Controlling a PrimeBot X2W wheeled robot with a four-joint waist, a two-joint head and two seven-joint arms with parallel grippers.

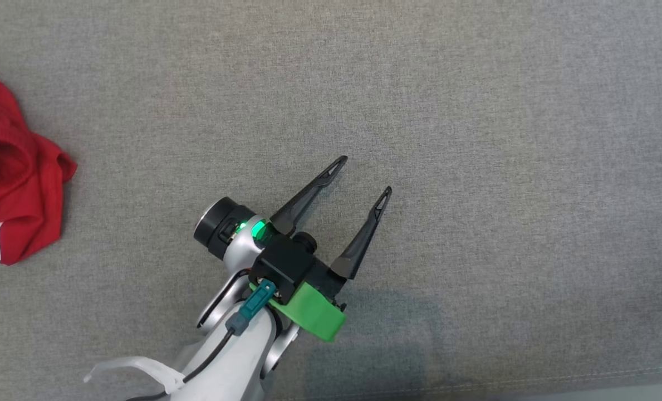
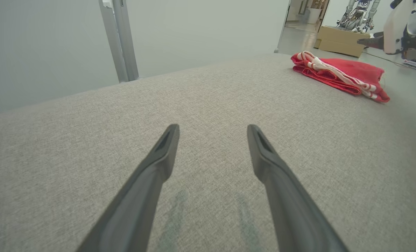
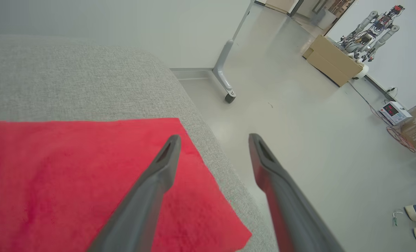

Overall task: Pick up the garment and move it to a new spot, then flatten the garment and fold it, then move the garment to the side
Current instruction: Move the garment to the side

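Judging by how it lies, the garment (image 2: 353, 70) is a thin, soft red knit with white striped trim, light enough for one end effector to lift yet too limp to keep any shape by itself. In the left wrist view it rests as a flat, layered stack on the grey fabric-covered surface (image 2: 194, 101), near the far rim and well apart from the left end effector (image 2: 212, 130), whose jaws stand wide and empty above bare cloth. The right end effector (image 3: 214, 138) is likewise released, jaws parted with nothing between them. In its own view one side hangs over a corner of the red cloth and the other over the floor (image 3: 298, 115) beyond the rim, and neither tip touches the fabric. The stack looks folded and set aside, but the task seems still under way. If it needs another move, pinching the top sheet alone would probably let the layers slide and the fold open. The better hold is at a folded edge, through every layer, at two corners with both end effectors so the stack hangs evenly. The woven cover should grip the knit, so dragging would likely bunch it; lifting clear looks safer. With a corner close to the rim, an outward nudge could tip it onto the floor.
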